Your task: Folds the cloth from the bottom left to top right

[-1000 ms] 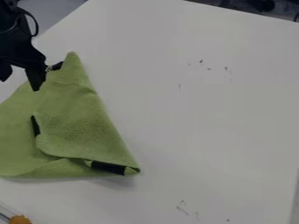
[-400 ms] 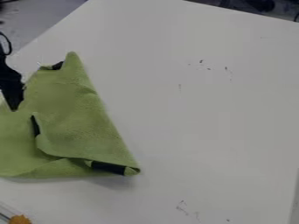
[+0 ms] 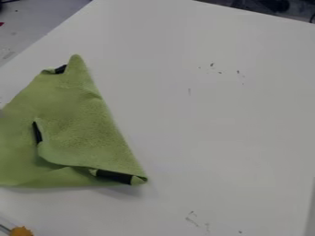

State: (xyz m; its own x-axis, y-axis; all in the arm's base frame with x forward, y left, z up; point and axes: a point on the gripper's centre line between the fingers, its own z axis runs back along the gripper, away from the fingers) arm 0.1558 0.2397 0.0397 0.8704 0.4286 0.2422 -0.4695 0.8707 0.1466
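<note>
Green cloth (image 3: pixel 86 129) on left of table (image 3: pixel 215 129), long edge slanting top peak to lower-right corner, seemingly part-folded. Gripper state, bearing: can't tell.

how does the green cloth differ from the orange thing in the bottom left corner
The cloth is green with dark patches; the orange thing is a single bright colour.
The cloth is far bigger in view than the orange thing.
The cloth lies flattish and folded over itself, while the orange thing has a jagged edge.
Both are cut off by the view's edge.
</note>
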